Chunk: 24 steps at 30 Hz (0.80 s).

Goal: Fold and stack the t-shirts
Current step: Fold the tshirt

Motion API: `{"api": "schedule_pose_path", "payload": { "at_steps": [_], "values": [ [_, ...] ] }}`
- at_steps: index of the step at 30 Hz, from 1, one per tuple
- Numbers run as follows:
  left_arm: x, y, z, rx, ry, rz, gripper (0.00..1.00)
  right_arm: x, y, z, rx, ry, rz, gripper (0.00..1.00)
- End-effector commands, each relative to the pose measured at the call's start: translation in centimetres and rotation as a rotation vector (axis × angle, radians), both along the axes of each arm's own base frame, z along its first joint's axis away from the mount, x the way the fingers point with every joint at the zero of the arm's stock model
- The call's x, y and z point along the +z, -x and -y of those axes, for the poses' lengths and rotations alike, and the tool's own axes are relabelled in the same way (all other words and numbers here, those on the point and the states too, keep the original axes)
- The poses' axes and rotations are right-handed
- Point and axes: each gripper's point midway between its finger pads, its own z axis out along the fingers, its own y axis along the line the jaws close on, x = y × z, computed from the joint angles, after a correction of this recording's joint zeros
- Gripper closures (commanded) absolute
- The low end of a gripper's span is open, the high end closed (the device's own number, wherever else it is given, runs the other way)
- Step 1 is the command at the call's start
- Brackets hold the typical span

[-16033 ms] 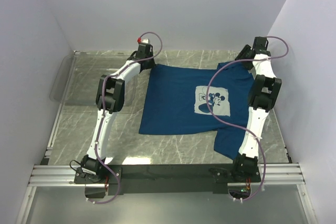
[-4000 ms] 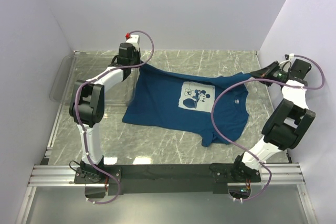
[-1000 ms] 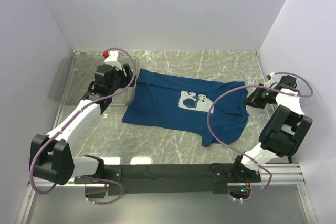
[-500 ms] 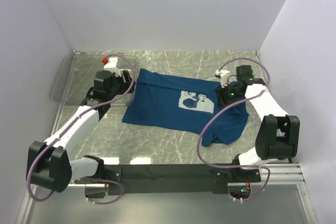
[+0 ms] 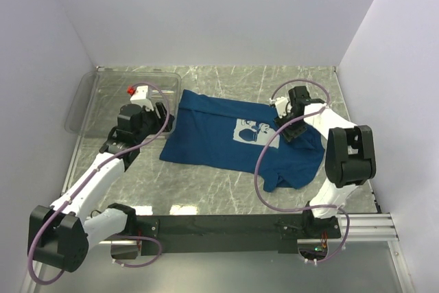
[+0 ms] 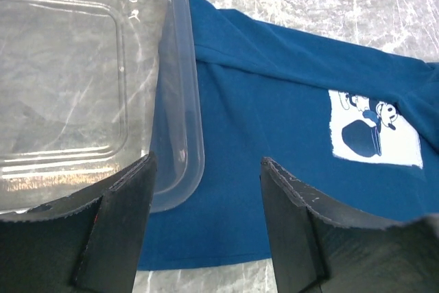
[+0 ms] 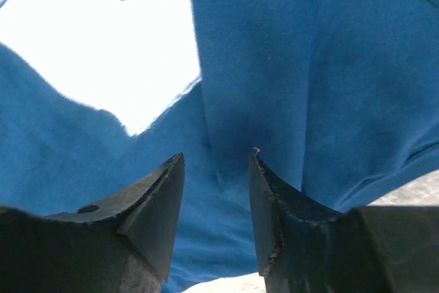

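Blue t-shirt (image 5: 212, 135), right gripper (image 7: 217, 156) parted above it

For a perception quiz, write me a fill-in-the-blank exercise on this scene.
The t-shirt is dark ____. The clear bin stands on the ____ arm's side. The right claw hangs over the t-shirt with its jaws ____.
Missing words: blue; left; open.

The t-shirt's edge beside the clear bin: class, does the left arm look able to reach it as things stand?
Probably yes. The left gripper hangs open high above the bin rim, beside the t-shirt edge. Only the bin rim sits close beside that edge.
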Motion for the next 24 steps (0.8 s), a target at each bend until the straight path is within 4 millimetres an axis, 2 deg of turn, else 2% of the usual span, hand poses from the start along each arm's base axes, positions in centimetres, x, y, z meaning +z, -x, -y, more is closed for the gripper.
{"api": "schedule_pose_path", "payload": {
  "at_steps": [1,11,14,15,16,17,19,21,22,24],
  "values": [
    [0.7,0.4,0.2,0.001,0.04,0.02,0.33,0.6,-2.1,0.5,-0.04,0.047,0.062,0.51],
    [0.8,0.6,0.2,0.0,0.043,0.024,0.33,-1.6,-2.1,0.8,-0.057,0.068,0.009,0.55],
    [0.7,0.6,0.2,0.0,0.042,0.023,0.33,-1.2,-2.3,0.8,-0.056,0.071,0.025,0.66],
    [0.7,0.6,0.2,0.002,0.043,0.022,0.33,-1.1,-2.3,0.8,-0.055,0.068,0.028,0.74],
    [0.7,0.6,0.2,0.0,0.043,0.022,0.33,-0.8,-2.5,0.6,-0.052,0.062,0.033,0.78],
    [0.7,0.5,0.2,0.0,0.041,0.021,0.33,-0.4,-2.4,0.6,-0.052,0.053,0.034,0.87],
    [0.7,0.4,0.1,0.005,0.038,0.022,0.33,0.7,-2.9,0.5,-0.051,0.043,0.062,0.93],
    [1.0,0.3,0.1,0.003,0.035,0.029,0.33,2.4,-3.2,0.4,-0.053,0.02,0.088,0.96],
    [1.0,0.3,0.1,0.002,0.032,0.029,0.33,3.9,-3.8,0.1,-0.053,-0.013,0.118,0.97],
    [1.0,0.2,0.2,0.001,0.03,0.03,0.33,4.8,-3.9,0.0,-0.051,-0.033,0.118,0.97]
  ]
}}
